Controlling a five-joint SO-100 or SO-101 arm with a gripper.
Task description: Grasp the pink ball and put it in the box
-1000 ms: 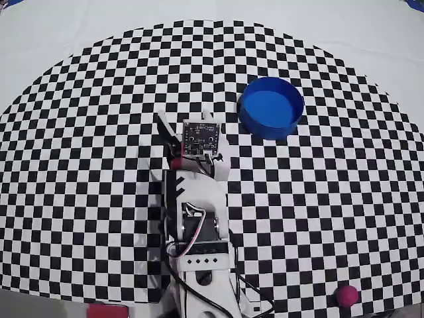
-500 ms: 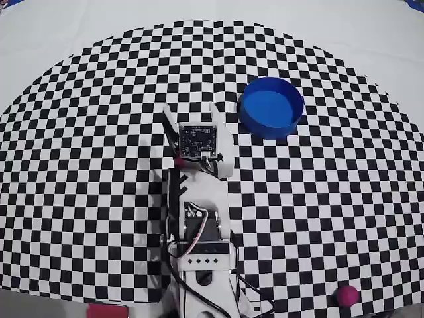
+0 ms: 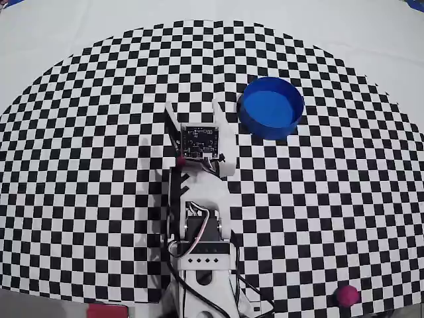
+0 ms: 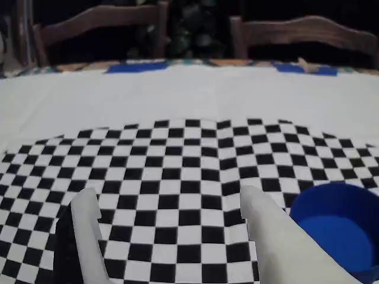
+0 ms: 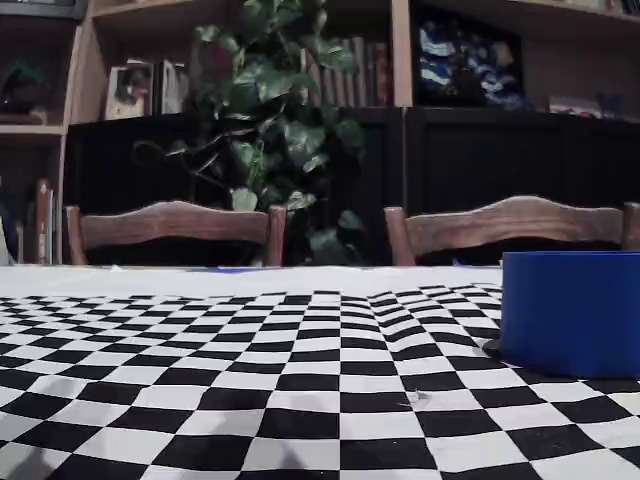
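The worktop [image 3: 79, 165] carried a flat black-and-white checkered cloth with a curved far edge, plain white beyond it; wooden chairs [image 5: 175, 228] and a leafy plant [image 5: 270, 110] stood behind; the white arm [image 3: 199, 225] reached up the middle; the round, smooth blue box [image 3: 271, 107] sat near its right; the tool [image 3: 193, 106] gaped wide, holding nothing, over open squares; the small matte pink ball [image 3: 346, 295] lay well apart at the near right edge.
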